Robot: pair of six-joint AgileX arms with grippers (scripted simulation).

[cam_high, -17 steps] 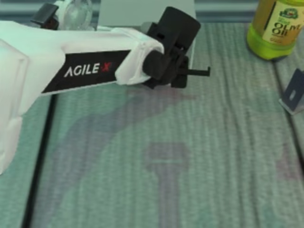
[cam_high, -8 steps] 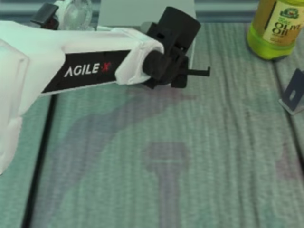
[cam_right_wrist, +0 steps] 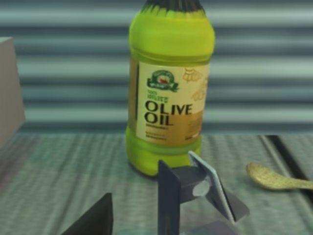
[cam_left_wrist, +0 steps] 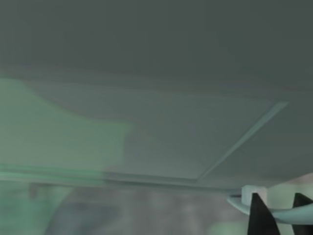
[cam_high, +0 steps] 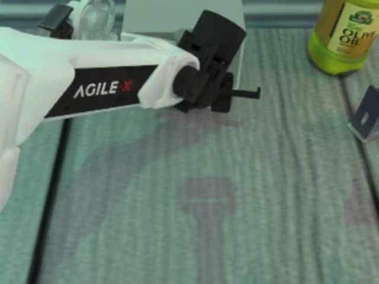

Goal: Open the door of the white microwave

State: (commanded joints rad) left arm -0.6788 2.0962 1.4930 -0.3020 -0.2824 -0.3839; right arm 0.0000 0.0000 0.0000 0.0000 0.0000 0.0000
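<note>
One left gripper point(cam_high: 228, 89) at the white microwave point(cam_high: 177, 15) front, jaws' state unclear.

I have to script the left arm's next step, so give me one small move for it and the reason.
Probably keep drawing the left gripper back toward the near edge of the table. It sits at the front of the white microwave, and the left wrist view shows its fingertips astride a pale handle under the door. Whether the door has swung at all is unclear. The right arm stays parked at the right.
</note>
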